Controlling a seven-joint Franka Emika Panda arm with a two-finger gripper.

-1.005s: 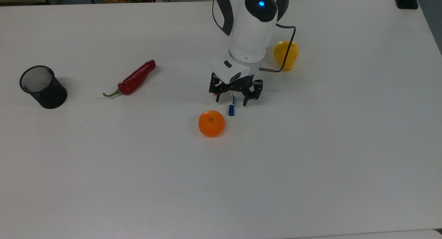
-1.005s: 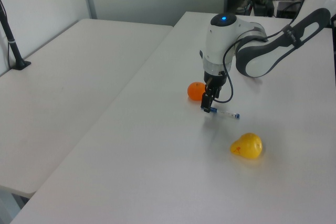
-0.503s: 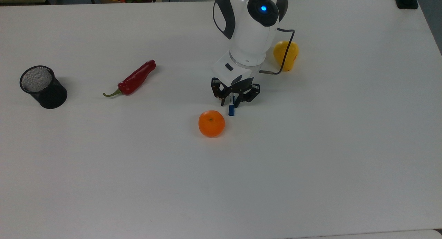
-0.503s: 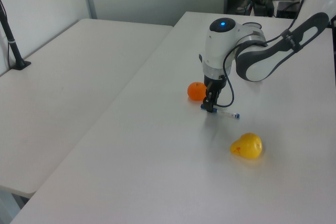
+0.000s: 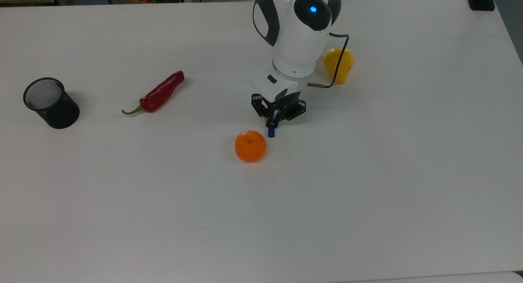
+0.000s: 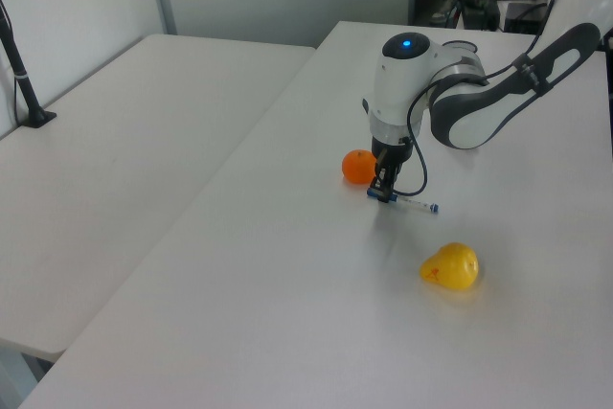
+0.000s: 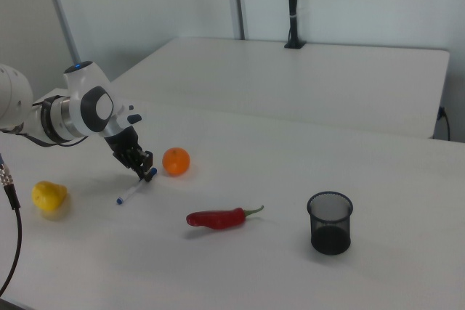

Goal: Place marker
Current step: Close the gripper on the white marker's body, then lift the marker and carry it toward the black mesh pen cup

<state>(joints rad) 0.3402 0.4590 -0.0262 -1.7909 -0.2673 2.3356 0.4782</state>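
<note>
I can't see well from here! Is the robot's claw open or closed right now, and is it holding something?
Gripper: closed on the marker, near its blue cap end; the marker lies on the table.

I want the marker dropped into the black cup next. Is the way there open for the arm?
Probably yes: the pincer grips the marker, and just the chilli lies near the path to the cup.
</note>
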